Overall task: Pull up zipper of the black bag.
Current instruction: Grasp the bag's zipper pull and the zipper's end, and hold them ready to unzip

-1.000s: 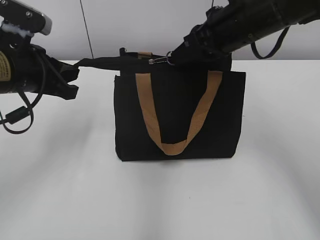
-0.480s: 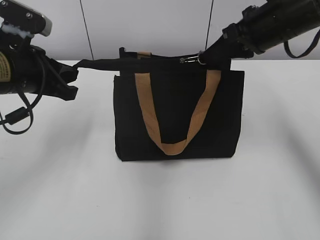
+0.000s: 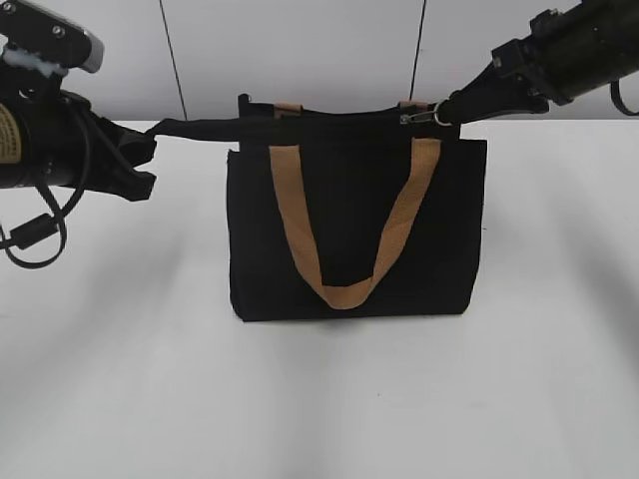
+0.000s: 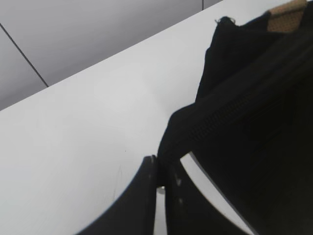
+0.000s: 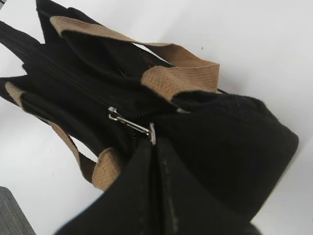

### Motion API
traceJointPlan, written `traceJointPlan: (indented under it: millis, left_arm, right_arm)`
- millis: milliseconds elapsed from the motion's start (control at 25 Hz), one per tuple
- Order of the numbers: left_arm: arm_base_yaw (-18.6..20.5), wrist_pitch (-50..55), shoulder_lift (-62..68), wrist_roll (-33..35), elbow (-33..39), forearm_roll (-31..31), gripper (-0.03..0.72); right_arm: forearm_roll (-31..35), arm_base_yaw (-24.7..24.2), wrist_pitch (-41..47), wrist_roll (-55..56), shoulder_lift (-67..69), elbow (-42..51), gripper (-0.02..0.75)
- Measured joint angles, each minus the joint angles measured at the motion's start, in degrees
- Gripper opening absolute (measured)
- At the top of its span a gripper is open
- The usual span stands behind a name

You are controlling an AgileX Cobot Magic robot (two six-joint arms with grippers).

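Observation:
The black bag point(image 3: 354, 235) stands upright on the white table with tan handles point(image 3: 344, 225). My left gripper point(image 3: 150, 148) is shut on the black zip-end tab point(image 3: 195, 126) stretched out from the bag's top left corner; the left wrist view shows the jaws point(image 4: 160, 169) pinching that tab point(image 4: 205, 125). My right gripper point(image 3: 457, 104) is shut on the silver zipper pull point(image 3: 424, 115) near the bag's top right corner. In the right wrist view the zipper point(image 5: 129, 123) sits at my fingertips point(image 5: 152, 142), over the bag point(image 5: 230, 142).
The white table point(image 3: 319, 389) spreads around the bag. A pale wall with dark vertical seams point(image 3: 175, 60) stands behind. A grey surface point(image 5: 12, 213) shows at the lower left of the right wrist view.
My right gripper has drawn the zipper rightward along the bag's top, from near the middle to near the right corner. The left gripper has kept still, holding the tab.

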Motion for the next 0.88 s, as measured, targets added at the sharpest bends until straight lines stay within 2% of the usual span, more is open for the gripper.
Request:
traceJointPlan:
  millis: [760, 880]
  left_arm:
    - [0.00, 0.05, 0.00, 0.00, 0.00, -0.76, 0.006]
    - [0.00, 0.05, 0.00, 0.00, 0.00, -2.77, 0.006]
  right_arm:
    - [-4.46, -0.36, 0.84, 1.91, -2.34, 0.00, -0.001]
    - [-4.46, -0.30, 1.07, 2.08, -2.41, 0.00, -0.001]
